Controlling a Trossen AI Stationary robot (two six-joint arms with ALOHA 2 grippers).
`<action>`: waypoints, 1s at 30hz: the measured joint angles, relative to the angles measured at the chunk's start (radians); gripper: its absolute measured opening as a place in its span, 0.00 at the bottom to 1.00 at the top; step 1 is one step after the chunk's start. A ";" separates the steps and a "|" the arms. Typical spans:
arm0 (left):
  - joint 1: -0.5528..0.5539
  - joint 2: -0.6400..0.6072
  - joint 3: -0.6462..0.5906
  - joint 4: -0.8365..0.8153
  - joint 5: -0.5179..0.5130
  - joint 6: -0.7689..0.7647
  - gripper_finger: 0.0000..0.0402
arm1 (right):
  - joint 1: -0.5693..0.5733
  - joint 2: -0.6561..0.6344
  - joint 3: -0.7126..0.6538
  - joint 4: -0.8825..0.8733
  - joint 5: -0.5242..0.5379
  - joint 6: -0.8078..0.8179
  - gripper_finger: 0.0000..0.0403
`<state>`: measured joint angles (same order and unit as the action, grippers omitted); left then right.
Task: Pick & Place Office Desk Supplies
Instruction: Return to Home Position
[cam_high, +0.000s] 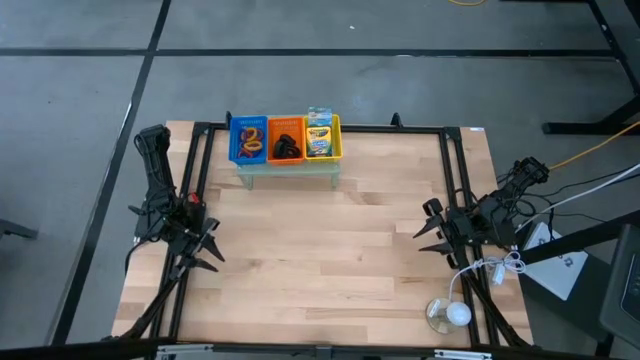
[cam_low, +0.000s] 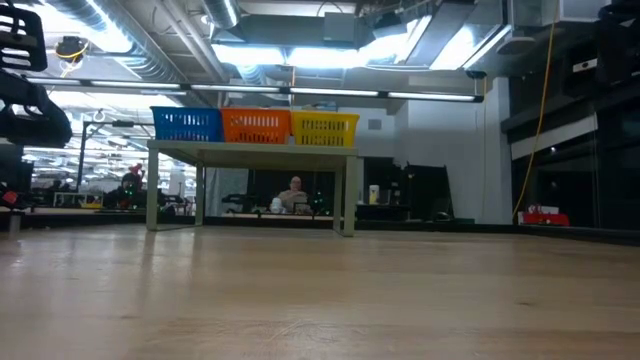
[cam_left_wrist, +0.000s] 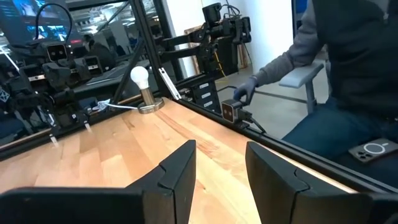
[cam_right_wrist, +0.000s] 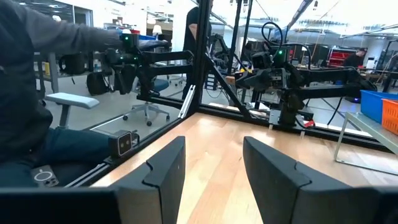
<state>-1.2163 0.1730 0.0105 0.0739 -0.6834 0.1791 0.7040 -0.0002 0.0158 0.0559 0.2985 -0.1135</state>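
I record the riser (cam_high: 288, 168) standing at the far edge of the tabletop (cam_high: 330, 250), left of centre. Three bins sit on it side by side in one row. The left bin (cam_high: 248, 140) holds the rings (cam_high: 250, 138), the middle bin (cam_high: 286, 139) holds the clips (cam_high: 288, 146), and the right bin (cam_high: 322, 138) holds the crayon boxes (cam_high: 319, 135). The left pincer (cam_high: 217, 247) hangs over the tabletop's left side, well apart from the riser. The right pincer (cam_high: 424, 222) hangs over the right side, facing it. A bulb lamp (cam_high: 452, 314) stands at the near right corner, nearer me than the right pincer. A person (cam_left_wrist: 348, 74) sits beyond the near edge.
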 joint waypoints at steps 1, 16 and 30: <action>0.000 0.000 0.000 0.000 0.000 0.000 0.33 | 0.000 0.000 0.000 0.000 0.000 0.000 0.40; 0.165 -0.036 0.000 0.003 0.005 0.000 0.34 | 0.000 0.000 0.000 0.000 0.000 0.000 0.40; 0.514 -0.034 0.000 0.003 -0.009 0.000 0.34 | 0.000 0.000 0.000 0.000 0.000 -0.001 0.40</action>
<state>-0.7024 0.1394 0.0103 0.0765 -0.6928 0.1791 0.7040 -0.0002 0.0158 0.0563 0.2985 -0.1143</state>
